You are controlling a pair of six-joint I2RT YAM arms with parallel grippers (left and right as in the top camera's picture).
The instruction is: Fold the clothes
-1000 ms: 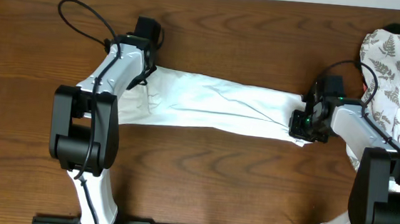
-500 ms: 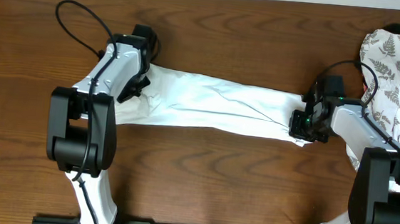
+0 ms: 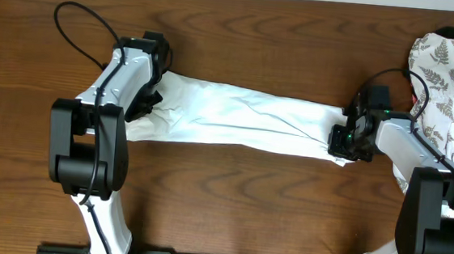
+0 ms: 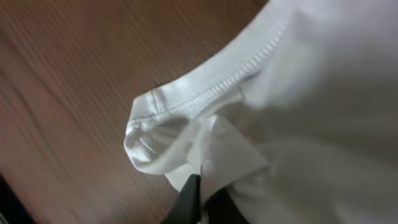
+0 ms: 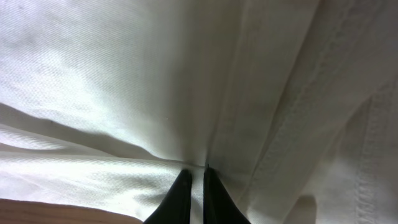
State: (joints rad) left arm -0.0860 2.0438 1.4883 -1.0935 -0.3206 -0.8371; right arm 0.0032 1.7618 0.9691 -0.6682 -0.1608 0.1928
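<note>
T-shirt [image 3: 244, 120] is lying stretched in a long white band across the table [image 3: 229, 200], both ends disappearing under the arms [image 3: 125, 78] in the overhead view. Left gripper [image 4: 200, 198] is pinching a hemmed corner (its tips mostly cut off by the frame's lower edge). Right gripper [image 5: 194, 179] is nipping a fold, jaws nearly touching. Fern-print cloth [image 3: 451, 80] is lying at far right, cut off by the frame.

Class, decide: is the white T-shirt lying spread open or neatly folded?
Neither: the T-shirt is gathered into a long, creased band, its ends pinched by the left tool and the right tool.
</note>
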